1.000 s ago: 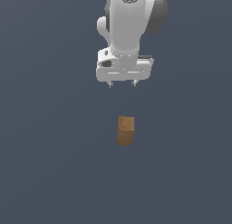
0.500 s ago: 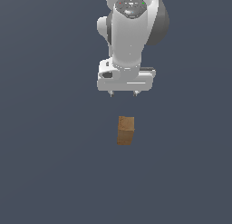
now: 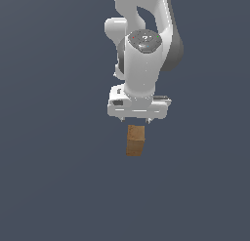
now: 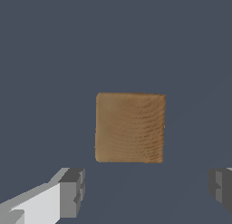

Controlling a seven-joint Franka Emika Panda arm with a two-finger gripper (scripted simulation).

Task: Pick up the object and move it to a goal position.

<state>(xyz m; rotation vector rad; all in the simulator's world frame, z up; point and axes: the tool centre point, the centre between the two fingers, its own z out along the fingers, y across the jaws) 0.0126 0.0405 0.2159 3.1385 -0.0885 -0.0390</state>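
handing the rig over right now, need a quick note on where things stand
Claw: open, empty, fingers spread wider than the wooden block, hanging higher than it but just short of it.
Block: upright on the grey floor, untouched.
Done: claw brought near the block.
Left: finish the approach and descent so the fingers straddle it, close, lift, carry to the goal. No goal marker shows in either view.

The gripper [image 3: 134,121] hangs higher than the block [image 3: 135,140] but just short of it — fingertips not yet over its top, not touching. In the wrist view the block [image 4: 130,127] sits ahead of the spread fingers [image 4: 72,191] — clear of both.
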